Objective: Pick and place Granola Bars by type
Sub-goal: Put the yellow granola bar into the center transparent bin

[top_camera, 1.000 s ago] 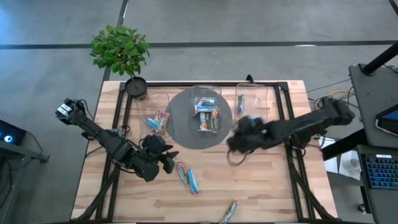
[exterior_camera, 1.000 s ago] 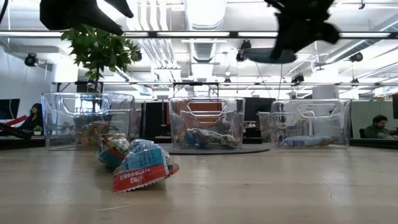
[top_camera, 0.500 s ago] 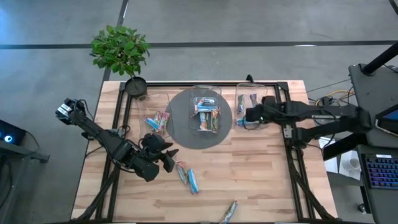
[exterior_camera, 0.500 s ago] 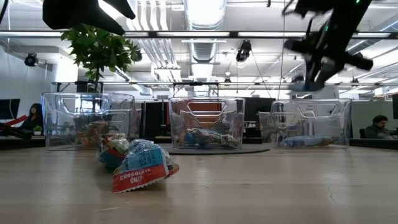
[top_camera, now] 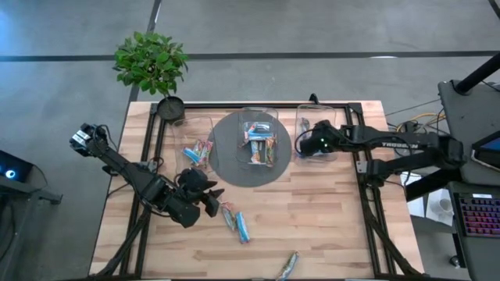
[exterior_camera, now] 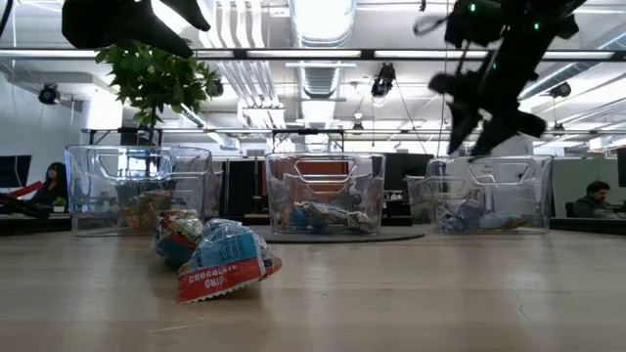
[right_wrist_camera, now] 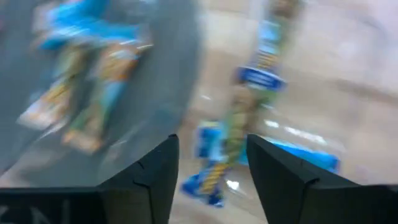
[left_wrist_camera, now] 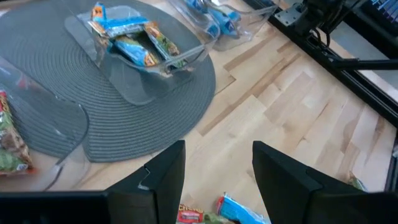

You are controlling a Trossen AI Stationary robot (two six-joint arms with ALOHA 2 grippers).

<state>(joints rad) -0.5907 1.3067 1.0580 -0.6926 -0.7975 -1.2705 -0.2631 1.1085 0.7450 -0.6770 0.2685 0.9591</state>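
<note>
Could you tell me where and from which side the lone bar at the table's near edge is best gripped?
Judging from above, grip the bar across its narrow middle, coming straight down: it lies flat and slanted, apart from the others, so the fingers should straddle its long sides.

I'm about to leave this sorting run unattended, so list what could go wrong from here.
1. The right gripper hangs open over the right bin; lowering or swinging away, it might clip the clear wall and shift the bin.
2. The left gripper is open above the side-by-side granola bars on the table; it could grab two types together.
3. The bar at the table's front edge could be knocked off.
</note>
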